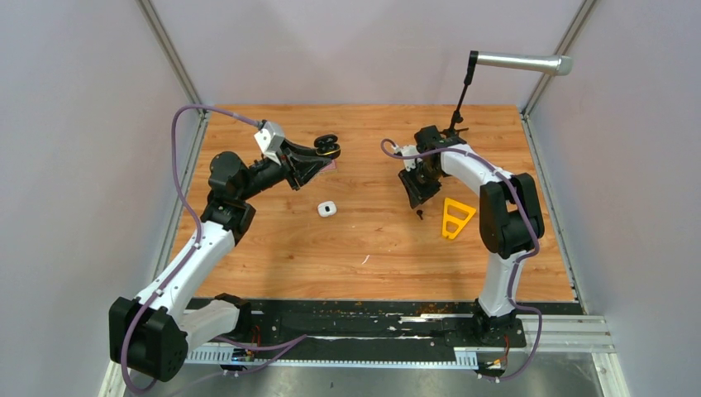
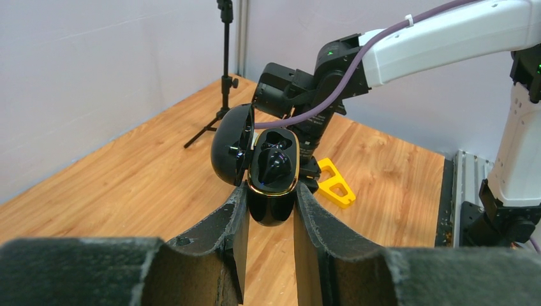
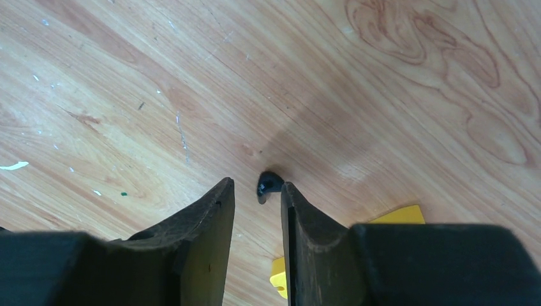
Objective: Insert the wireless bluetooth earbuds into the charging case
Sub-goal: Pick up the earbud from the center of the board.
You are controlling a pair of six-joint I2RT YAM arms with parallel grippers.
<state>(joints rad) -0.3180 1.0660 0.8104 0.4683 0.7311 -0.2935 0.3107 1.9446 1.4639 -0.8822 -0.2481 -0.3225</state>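
left gripper (image 2: 270, 191): your fingers are clamped on the black case (image 2: 272, 213), holding it up off the table (image 1: 273, 248)
lid (image 2: 228, 145): swung open, standing at the case's left
seated bud (image 2: 274, 162): black, sitting inside the open case
right gripper (image 3: 256, 186): pointing down at the wood, fingers slightly apart, gripping nothing
loose bud (image 3: 268, 183): black, lying on the table just past your right fingertips, nearest the right-hand one
white case (image 1: 327, 209): on the table between the two arms
yellow triangle (image 1: 456, 217): flat, just right of the right gripper
white scrap (image 1: 364, 260): on the wood nearer the bases
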